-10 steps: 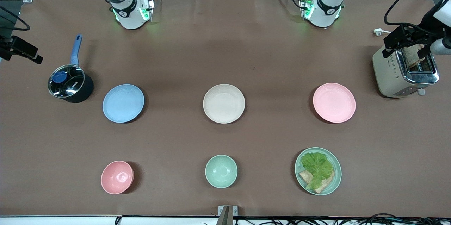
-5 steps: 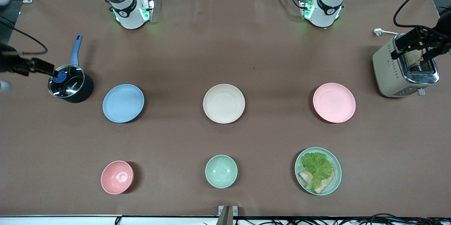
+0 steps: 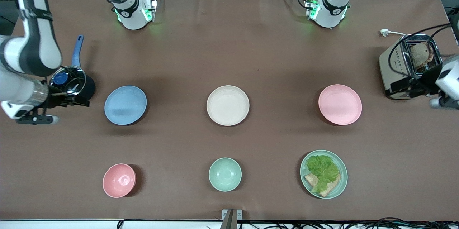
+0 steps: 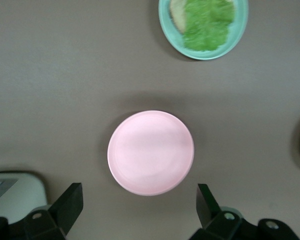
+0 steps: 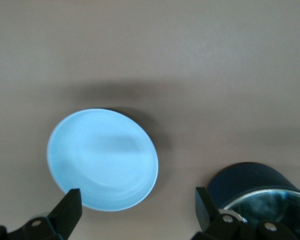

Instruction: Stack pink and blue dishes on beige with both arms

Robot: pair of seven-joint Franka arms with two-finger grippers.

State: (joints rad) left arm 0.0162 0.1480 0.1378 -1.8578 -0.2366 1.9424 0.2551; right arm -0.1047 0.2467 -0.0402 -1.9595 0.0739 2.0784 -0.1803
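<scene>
Both arms swung inward, left wrist view shows pink plate [image 4: 150,152] centered

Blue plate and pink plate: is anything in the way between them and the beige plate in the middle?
No. Only bare table lies between the blue plate and the beige plate, and between the pink plate and the beige plate. The open right gripper is beside the blue plate; the open left gripper is near the pink one.

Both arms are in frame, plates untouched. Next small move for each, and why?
Probably lower each open pincer to its plate's rim. The left pincer hangs by the pink plate, the right pincer by the blue plate; both plates lie flat, and the beige plate is bare.
</scene>
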